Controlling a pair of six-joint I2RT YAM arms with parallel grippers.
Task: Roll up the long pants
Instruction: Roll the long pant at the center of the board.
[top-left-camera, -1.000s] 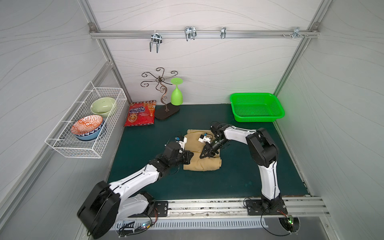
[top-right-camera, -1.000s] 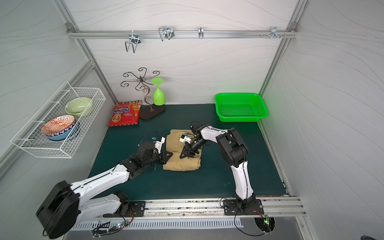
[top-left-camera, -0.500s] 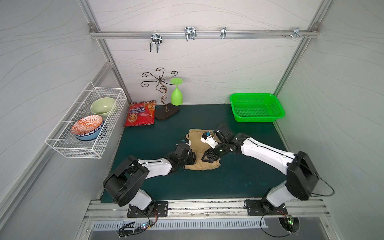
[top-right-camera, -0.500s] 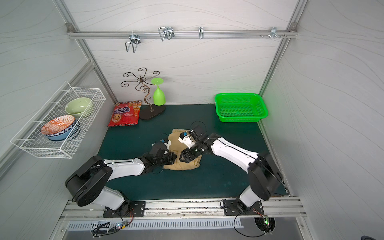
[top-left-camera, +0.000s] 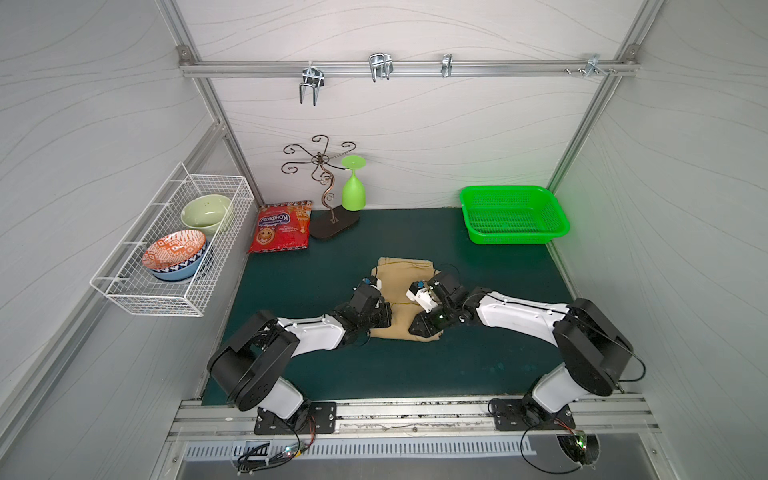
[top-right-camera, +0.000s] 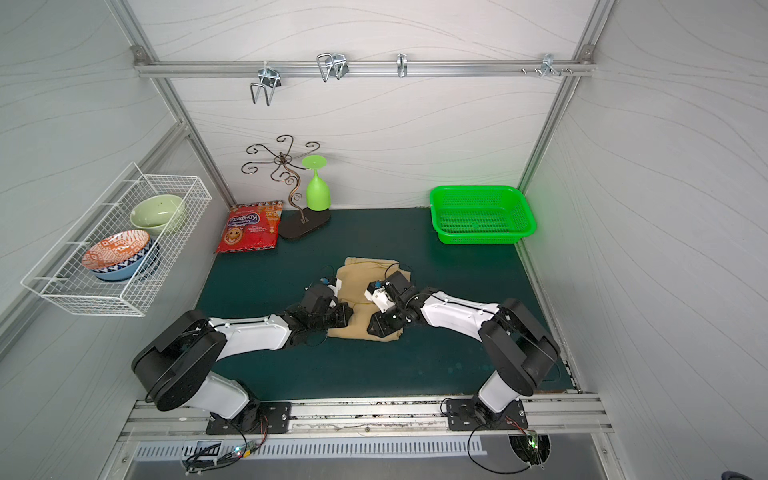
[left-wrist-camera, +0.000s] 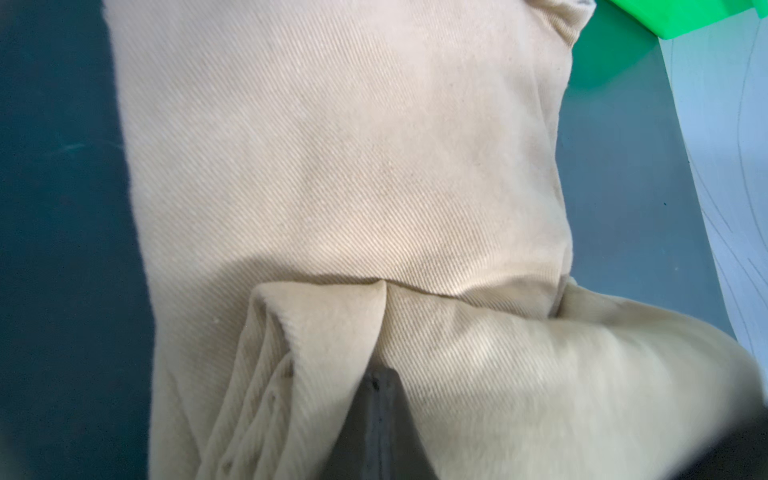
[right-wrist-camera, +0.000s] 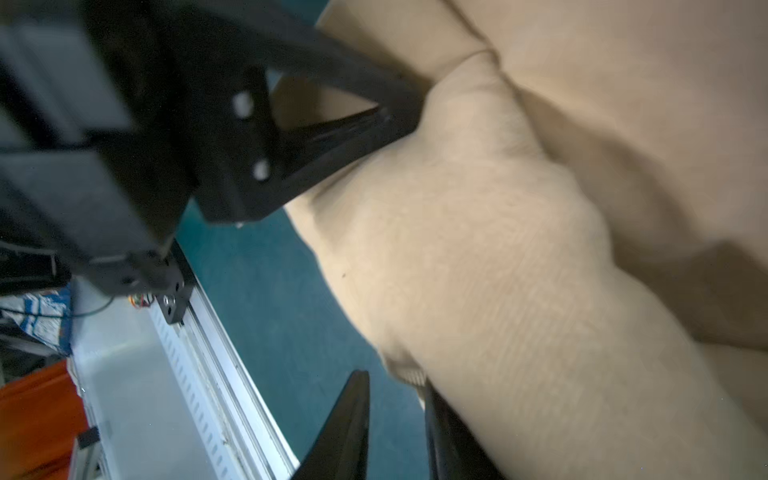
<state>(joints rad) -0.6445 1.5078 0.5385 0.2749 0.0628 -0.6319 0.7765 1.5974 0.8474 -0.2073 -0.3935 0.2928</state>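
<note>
The long pants (top-left-camera: 405, 276) (top-right-camera: 361, 276) lie as a folded tan bundle in the middle of the green mat. My left gripper (top-left-camera: 386, 316) (top-right-camera: 345, 318) is at the bundle's near left edge. In the left wrist view its jaws (left-wrist-camera: 376, 374) are pressed together, with a raised fold of the pants (left-wrist-camera: 332, 166) gathered at their tip. My right gripper (top-left-camera: 417, 328) (top-right-camera: 376, 328) is at the near right corner. In the right wrist view its jaws (right-wrist-camera: 395, 380) stand slightly apart with only mat between them. The pants (right-wrist-camera: 519, 249) rest against one finger (right-wrist-camera: 440, 428).
A green plastic basket (top-left-camera: 513, 214) stands at the back right. A red snack bag (top-left-camera: 280, 228), a metal stand (top-left-camera: 332, 216) and an upturned green cup (top-left-camera: 353, 189) are at the back left. A wire basket (top-left-camera: 174, 249) with bowls hangs on the left wall.
Both arms have swung low and now reach the pants' near edge from the sides. The right gripper shifted a little toward the near right corner and opened slightly.
</note>
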